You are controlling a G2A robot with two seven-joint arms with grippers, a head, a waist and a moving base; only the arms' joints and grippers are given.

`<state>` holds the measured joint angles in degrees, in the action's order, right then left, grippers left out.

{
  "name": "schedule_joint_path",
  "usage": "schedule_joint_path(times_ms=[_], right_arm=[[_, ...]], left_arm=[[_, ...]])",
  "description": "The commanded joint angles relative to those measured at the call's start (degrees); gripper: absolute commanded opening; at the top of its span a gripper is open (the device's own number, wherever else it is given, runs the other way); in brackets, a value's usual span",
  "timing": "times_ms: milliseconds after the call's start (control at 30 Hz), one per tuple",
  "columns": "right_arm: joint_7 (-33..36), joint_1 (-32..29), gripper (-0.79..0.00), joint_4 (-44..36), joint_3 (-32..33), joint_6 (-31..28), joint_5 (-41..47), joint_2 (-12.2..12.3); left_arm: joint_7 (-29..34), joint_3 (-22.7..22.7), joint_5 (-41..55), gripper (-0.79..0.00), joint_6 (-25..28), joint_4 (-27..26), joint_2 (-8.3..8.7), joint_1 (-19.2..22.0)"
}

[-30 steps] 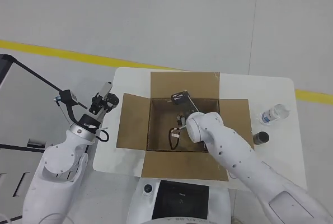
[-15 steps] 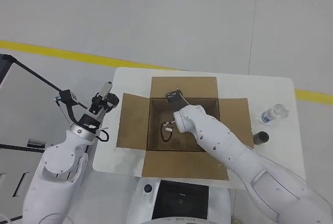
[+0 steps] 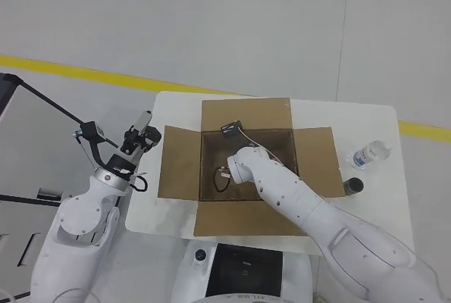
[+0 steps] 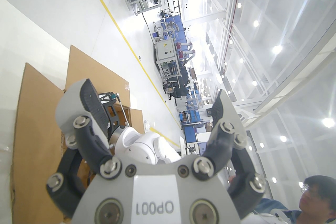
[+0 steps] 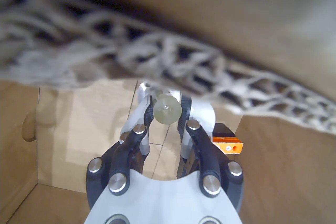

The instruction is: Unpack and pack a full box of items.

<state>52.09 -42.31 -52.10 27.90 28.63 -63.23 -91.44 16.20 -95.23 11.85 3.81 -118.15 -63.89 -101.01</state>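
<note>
Inside one box (image 3: 178, 163), right claw (image 5: 166, 104) grips what looks like one pale cylinder (image 5: 167, 111); left claw (image 4: 155, 99) gapes.

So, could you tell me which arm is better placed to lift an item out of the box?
Right, I'd say. The right gripper is inside the box, its fingers shut on a pale round-ended item; the left gripper sits open by the table edge, outside the box.
</note>
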Motion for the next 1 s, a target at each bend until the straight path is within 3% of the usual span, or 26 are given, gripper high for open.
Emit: schedule_joint_path(times_ms=[0,267,433,733,967], right_arm=[[-0.57,-0.18,-0.785,0.06,0.37,-0.19,0.00,-0.23],[-0.37,-1.13,-0.785,-1.17,1.71,-0.90,-1.63,-0.61],[1.59,-3.74,-0.785,-8.08,2.73,0.90,-5.58,0.29],[12.19,-17.17,-0.785,-38.12,10.42,3.96,-26.50,6.74],[12.34,-36.87,-0.785,-65.67,22.75,-0.68,-43.36,11.89]], left_arm=[[-0.01,0.00,0.00,0.000,0.00,0.00,0.00,0.00],[-0.01,0.00,0.00,0.000,0.00,0.00,0.00,0.00],[-0.01,0.00,0.00,0.000,0.00,0.00,0.00,0.00],[-0.01,0.00,0.00,0.000,0.00,0.00,0.00,0.00],[-0.01,0.00,0.00,0.000,0.00,0.00,0.00,0.00]])
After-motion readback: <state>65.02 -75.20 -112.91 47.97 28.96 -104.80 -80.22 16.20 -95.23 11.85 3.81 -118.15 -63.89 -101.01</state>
